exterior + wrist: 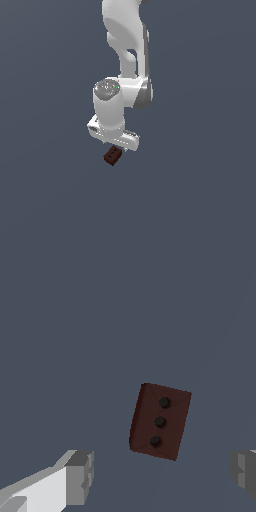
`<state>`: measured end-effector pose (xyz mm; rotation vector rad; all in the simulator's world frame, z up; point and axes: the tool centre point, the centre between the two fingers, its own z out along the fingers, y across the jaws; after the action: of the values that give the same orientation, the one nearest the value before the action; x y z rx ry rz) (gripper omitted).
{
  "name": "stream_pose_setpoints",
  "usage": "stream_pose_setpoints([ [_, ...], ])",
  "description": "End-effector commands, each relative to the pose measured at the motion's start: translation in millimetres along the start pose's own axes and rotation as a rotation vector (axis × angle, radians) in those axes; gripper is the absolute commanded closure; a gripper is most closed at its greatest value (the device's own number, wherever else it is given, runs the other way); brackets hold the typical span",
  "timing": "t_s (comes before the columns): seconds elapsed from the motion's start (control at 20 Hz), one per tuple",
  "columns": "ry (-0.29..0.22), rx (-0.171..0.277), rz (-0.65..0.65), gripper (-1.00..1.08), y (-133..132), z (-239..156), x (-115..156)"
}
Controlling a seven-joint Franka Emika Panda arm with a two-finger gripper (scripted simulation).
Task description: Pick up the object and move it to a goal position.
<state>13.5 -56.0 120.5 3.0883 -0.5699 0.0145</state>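
— What does it look like?
— A small dark red-brown rectangular block (160,421) with three dark dots in a row on top.
— Its pose?
— Flat on the grey surface (100,331), turned slightly askew.

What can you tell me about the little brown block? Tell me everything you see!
The block is small, dark red-brown and box-shaped, with three dark dots in a row on its top face. It looks matte and solid. It lies flat on the plain grey floor, turned a bit askew. The open gripper is above it, fingers wide apart, not touching it.
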Motion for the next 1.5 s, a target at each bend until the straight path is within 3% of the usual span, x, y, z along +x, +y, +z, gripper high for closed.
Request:
stream_pose_setpoints([
  [0.0, -0.003, 0.001, 0.069, -0.92, 4.0, 12.4, 2.0],
  [0.55, -0.009, -0.001, 0.232, -0.92, 14.7, 42.0, 5.5],
  [0.95, -0.01, -0.002, 0.235, -0.92, 15.1, 48.9, 5.2],
  [1.45, -0.009, -0.002, 0.239, -0.92, 15.3, 91.6, 4.2],
])
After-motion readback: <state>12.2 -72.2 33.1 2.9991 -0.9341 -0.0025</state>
